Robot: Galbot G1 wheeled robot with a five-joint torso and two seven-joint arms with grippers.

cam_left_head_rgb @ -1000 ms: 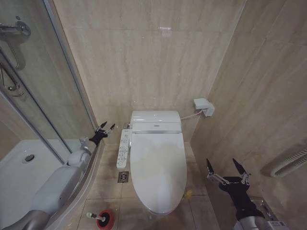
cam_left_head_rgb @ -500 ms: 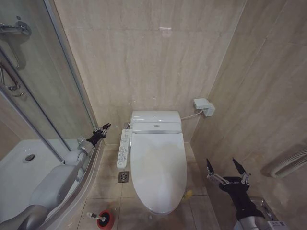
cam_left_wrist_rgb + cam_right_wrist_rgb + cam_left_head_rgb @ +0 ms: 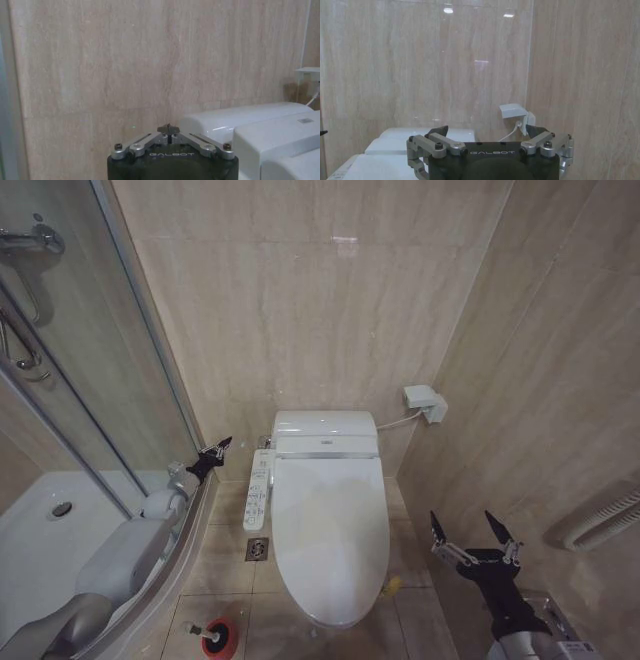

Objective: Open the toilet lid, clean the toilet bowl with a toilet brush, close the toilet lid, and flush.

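Your left end effector [image 3: 217, 447] is pinched closed just left of the shut toilet lid [image 3: 330, 535]; your right end effector [image 3: 472, 530] gapes wide beside it.

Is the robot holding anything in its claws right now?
No, nothing. The left gripper is shut on air beside the toilet's button panel; the right gripper is open and empty.

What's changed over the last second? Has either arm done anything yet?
The left gripper, up beside the button panel, has shut its fingers, which were spread a second ago; it grips nothing. The right gripper stays open, low at the right. The toilet lid stays down and the toilet brush sits in its holder.
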